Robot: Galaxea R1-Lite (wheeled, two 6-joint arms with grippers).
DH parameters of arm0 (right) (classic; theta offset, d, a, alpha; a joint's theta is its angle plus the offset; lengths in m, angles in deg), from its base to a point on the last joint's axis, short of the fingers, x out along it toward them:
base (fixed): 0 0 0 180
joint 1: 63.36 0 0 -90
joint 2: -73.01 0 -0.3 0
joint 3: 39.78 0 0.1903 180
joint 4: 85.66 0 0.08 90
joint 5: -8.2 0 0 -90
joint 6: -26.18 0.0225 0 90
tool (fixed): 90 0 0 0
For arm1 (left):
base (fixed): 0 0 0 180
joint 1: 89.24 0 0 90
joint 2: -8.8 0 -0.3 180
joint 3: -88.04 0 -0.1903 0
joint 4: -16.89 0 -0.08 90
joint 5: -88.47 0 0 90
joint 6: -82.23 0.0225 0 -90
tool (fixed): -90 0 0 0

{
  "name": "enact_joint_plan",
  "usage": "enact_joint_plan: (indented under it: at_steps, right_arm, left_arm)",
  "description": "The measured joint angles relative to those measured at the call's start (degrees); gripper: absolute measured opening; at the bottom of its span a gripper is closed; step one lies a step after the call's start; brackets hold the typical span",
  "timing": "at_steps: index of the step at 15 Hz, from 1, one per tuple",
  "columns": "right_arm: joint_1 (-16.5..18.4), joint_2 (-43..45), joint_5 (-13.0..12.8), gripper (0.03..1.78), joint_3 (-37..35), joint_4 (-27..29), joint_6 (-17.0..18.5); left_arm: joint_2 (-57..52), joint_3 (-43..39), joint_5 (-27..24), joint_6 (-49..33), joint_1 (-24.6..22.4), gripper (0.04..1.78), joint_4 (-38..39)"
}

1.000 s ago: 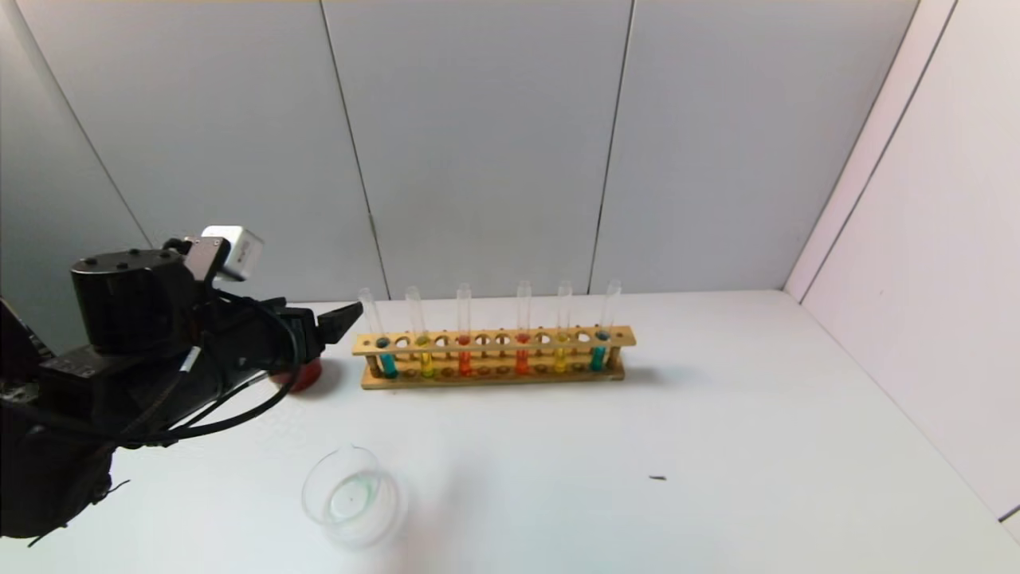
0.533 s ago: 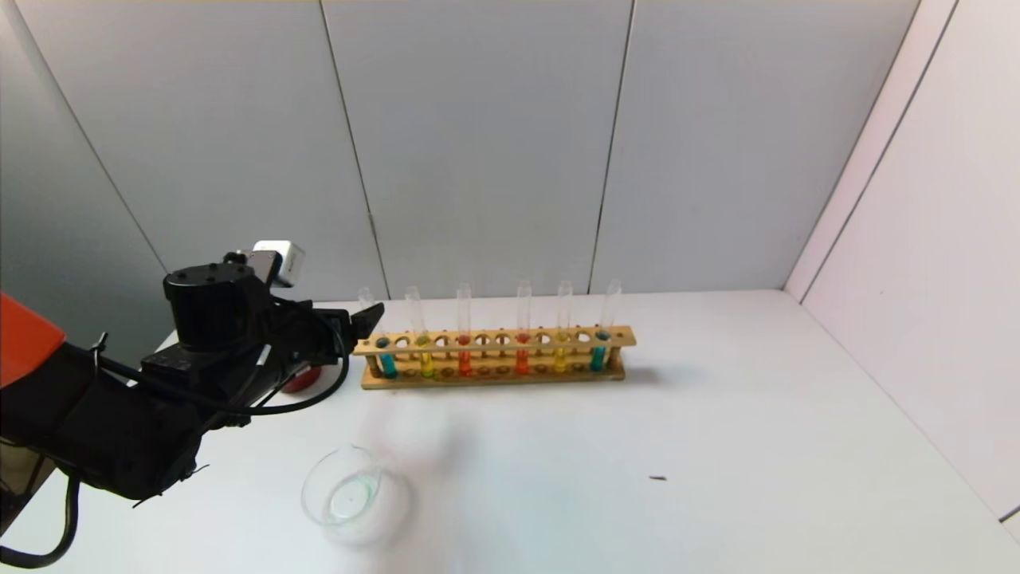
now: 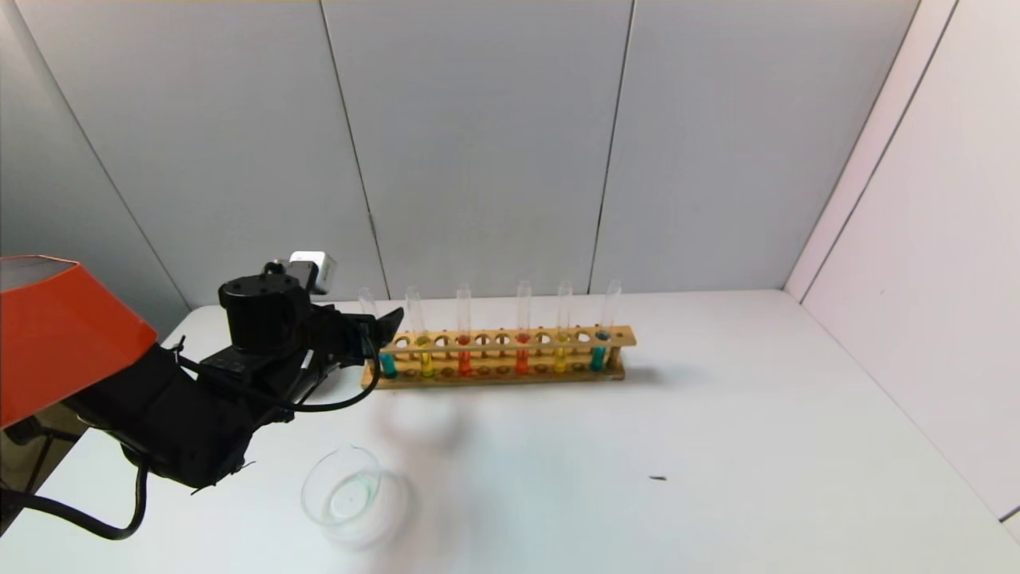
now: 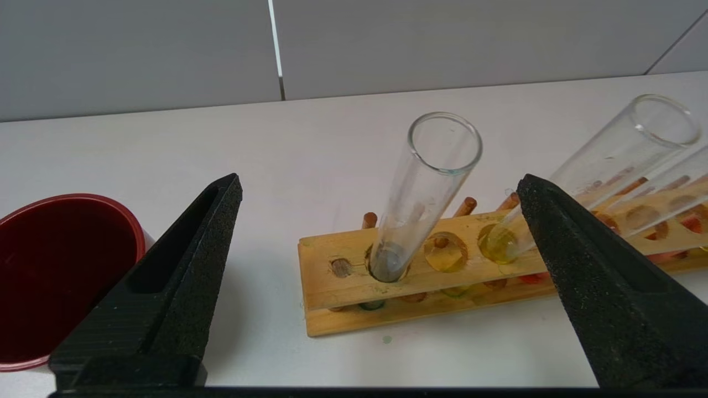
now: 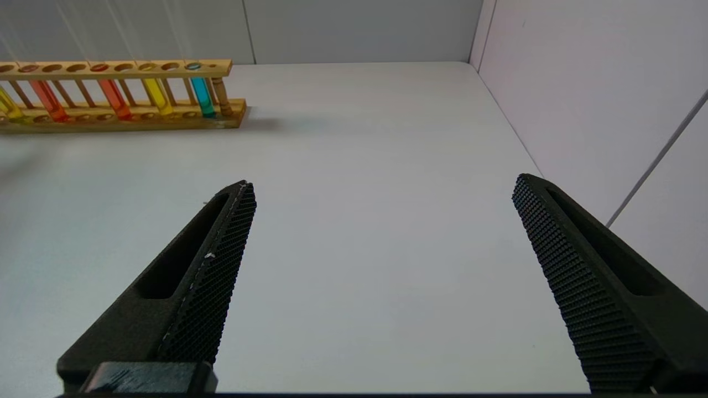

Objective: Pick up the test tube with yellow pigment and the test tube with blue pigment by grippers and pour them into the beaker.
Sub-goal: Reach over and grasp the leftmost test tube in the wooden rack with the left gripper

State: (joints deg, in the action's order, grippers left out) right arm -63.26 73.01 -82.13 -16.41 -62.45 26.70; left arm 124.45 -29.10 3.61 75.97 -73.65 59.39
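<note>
The wooden rack (image 3: 494, 341) holds several tubes. The test tube with blue pigment (image 3: 387, 364) stands at its left end, and the test tube with yellow pigment (image 3: 427, 365) is beside it. My left gripper (image 3: 386, 325) is open at the rack's left end. In the left wrist view the blue tube's clear upper part (image 4: 426, 193) stands in the gap of the left gripper (image 4: 380, 177), touching neither finger. The yellow tube (image 4: 608, 166) is behind one finger. The beaker (image 3: 351, 494) sits near the front and holds a little pale liquid. My right gripper (image 5: 384, 181) is open and empty over bare table.
A dark red cup (image 4: 55, 265) stands just left of the rack, hidden by my left arm in the head view. The rack also holds two orange-red tubes (image 3: 464, 363), a golden-yellow tube (image 3: 560, 360) and a teal tube (image 3: 598, 359). A small dark speck (image 3: 657, 478) lies on the table.
My left arm has moved right and forward to the rack's left end, so the open jaws now frame the leftmost tube. The rack, tubes and beaker have not moved.
</note>
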Motion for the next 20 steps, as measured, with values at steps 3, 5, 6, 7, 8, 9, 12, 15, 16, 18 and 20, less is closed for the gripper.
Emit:
enact_joint_plan:
  at_steps: [3, 5, 6, 7, 8, 9, 12, 15, 16, 18, 20]
  right_arm:
    - [0.0, 0.0, 0.0, 1.7, 0.0, 0.0, 0.0]
    - [0.0, 0.0, 0.0, 1.7, 0.0, 0.0, 0.0]
    - [0.0, 0.0, 0.0, 1.7, 0.0, 0.0, 0.0]
    - [0.0, 0.0, 0.0, 1.7, 0.0, 0.0, 0.0]
    - [0.0, 0.0, 0.0, 1.7, 0.0, 0.0, 0.0]
    - [0.0, 0.0, 0.0, 1.7, 0.0, 0.0, 0.0]
    - [0.0, 0.0, 0.0, 1.7, 0.0, 0.0, 0.0]
    - [0.0, 0.0, 0.0, 1.7, 0.0, 0.0, 0.0]
    - [0.0, 0.0, 0.0, 1.7, 0.0, 0.0, 0.0]
    - [0.0, 0.0, 0.0, 1.7, 0.0, 0.0, 0.0]
    - [0.0, 0.0, 0.0, 1.7, 0.0, 0.0, 0.0]
  left_arm:
    - [2.2, 1.2, 0.3, 0.0, 0.1, 1.75, 1.5]
    - [3.0, 1.4, 1.0, 0.0, 0.3, 1.75, 1.6]
    - [3.3, 1.4, 1.4, 0.0, 0.5, 1.75, 2.0]
    - [3.6, 1.4, 1.6, 0.0, 0.8, 1.75, 3.0]
    - [3.9, 1.2, 1.8, 0.0, 1.1, 1.75, 3.9]
    - [4.3, 1.2, 2.2, 0.2, 1.2, 1.74, 4.8]
    - [5.4, 1.5, 3.5, 0.2, 1.3, 1.54, 5.6]
    - [6.6, 1.5, 3.6, 0.4, 1.3, 1.1, 7.6]
    - [6.8, 1.5, 3.6, 0.4, 1.3, 0.91, 7.6]
    - [7.1, 1.5, 3.5, 0.4, 1.3, 0.55, 7.7]
    - [7.3, 1.5, 3.5, 0.4, 1.4, 0.32, 7.8]
